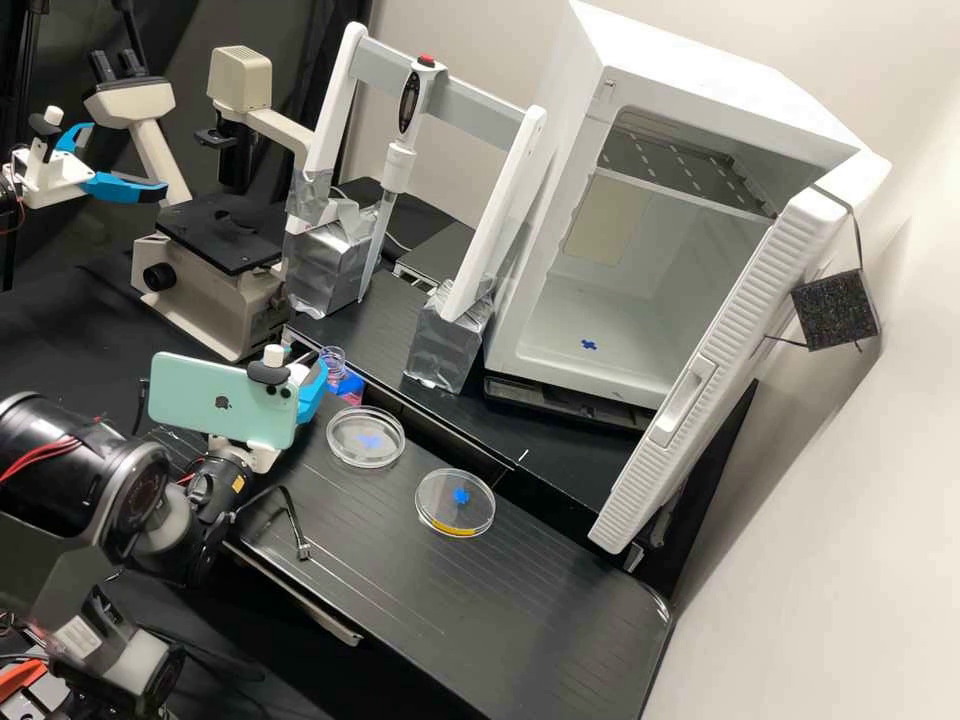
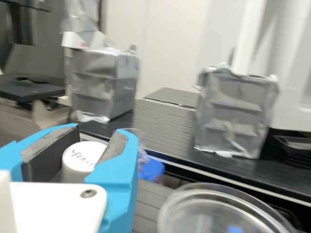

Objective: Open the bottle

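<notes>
Gripper (image 1: 306,366) closed on a white cap (image 2: 80,158), one finger on either side. The open bottle (image 1: 349,386), its clear neck bare, stands just beside the gripper, near the far edge of the surface (image 1: 540,620). A clear dish (image 1: 366,452) lies near the bottle, leaving little room between; a second dish (image 1: 456,505) lies farther along, near the same edge. Beyond both dishes, the surface extends to a rounded corner.
</notes>
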### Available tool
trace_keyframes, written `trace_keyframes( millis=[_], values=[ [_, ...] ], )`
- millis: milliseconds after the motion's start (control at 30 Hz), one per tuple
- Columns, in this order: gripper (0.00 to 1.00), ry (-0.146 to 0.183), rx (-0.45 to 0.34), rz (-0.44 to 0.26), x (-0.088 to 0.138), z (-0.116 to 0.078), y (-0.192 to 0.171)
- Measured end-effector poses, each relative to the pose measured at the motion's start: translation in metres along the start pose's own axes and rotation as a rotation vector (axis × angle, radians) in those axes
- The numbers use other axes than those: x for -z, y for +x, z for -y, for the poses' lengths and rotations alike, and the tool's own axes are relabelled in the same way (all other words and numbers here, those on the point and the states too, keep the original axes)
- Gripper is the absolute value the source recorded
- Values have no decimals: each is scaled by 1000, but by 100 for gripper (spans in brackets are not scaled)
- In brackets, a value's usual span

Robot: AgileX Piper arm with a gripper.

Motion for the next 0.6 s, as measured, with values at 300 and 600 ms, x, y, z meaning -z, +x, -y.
trace_keyframes(
  millis=[300,600],
  values=[
    [0,-1,-4,7,-1,-1,0],
    [0,-8,46,13,-2,10,3]
  ],
)
